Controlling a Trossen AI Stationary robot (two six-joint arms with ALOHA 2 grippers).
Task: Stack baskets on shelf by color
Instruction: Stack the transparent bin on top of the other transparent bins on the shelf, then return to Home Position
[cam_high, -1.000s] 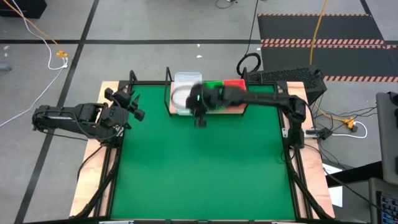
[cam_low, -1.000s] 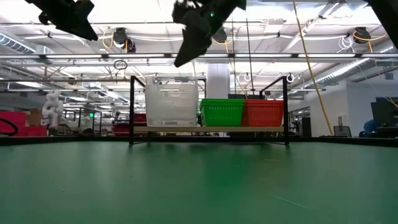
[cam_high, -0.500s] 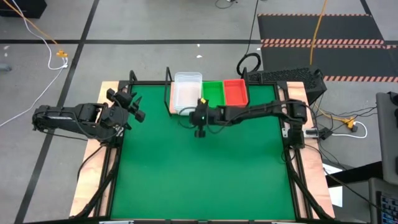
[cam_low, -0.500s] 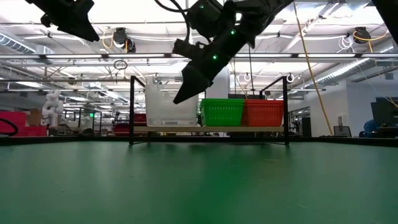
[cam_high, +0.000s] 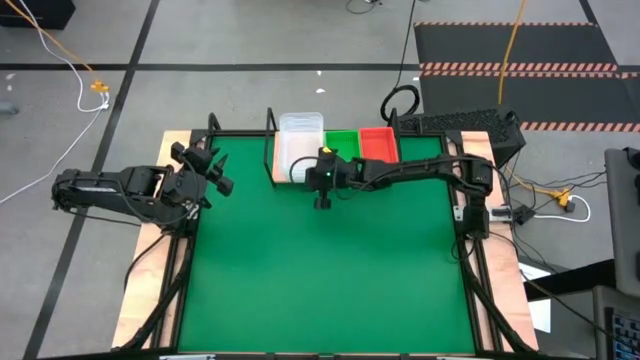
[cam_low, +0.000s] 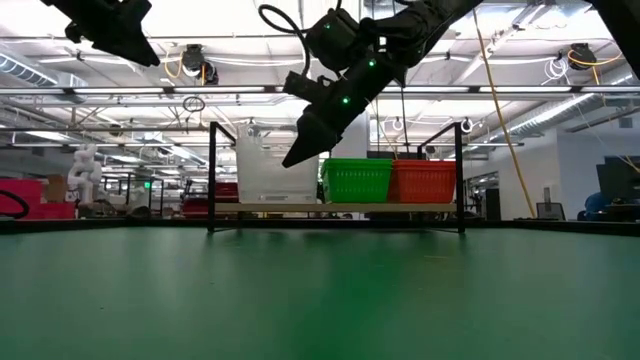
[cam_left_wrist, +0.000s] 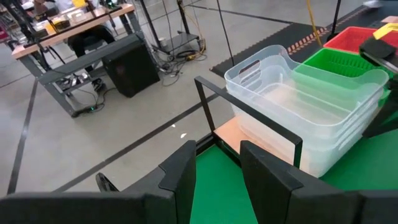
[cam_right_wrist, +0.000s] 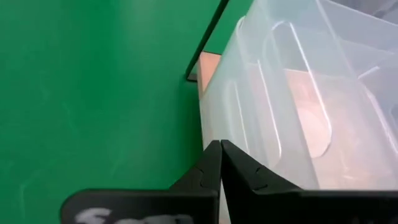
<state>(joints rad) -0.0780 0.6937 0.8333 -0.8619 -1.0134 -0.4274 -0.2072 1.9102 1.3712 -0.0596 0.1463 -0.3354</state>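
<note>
Three stacks of baskets stand side by side on the shelf (cam_low: 340, 207) at the table's far edge: clear (cam_high: 302, 140), green (cam_high: 343, 145) and red (cam_high: 378, 147). In the left wrist view the clear stack (cam_left_wrist: 298, 118) sits beside the green one (cam_left_wrist: 342, 68) inside the black frame. My right gripper (cam_right_wrist: 221, 146) is shut with nothing between its fingers. It slants down, and its tip (cam_low: 290, 160) is at the clear stack's near wall. My left gripper (cam_left_wrist: 217, 168) hangs open and empty above the table's left edge (cam_high: 218, 172). My right gripper's shut fingertips (cam_right_wrist: 214, 155) stand right at the clear stack's near wall (cam_right_wrist: 249, 124), coming slantwise from above and from the table's near right. I cannot tell whether they touch it.
The green mat (cam_high: 320, 270) lies bare in front of the shelf. The shelf's black rod frame (cam_left_wrist: 249, 109) rises around the baskets. Beyond the far edge are floor cables and a workbench (cam_left_wrist: 68, 37).
My right gripper has come down from above the shelf. Its tip now shows in front of the clear stack instead of high over it. The clear stack has moved back slightly; the green and red baskets have stayed where they were.
</note>
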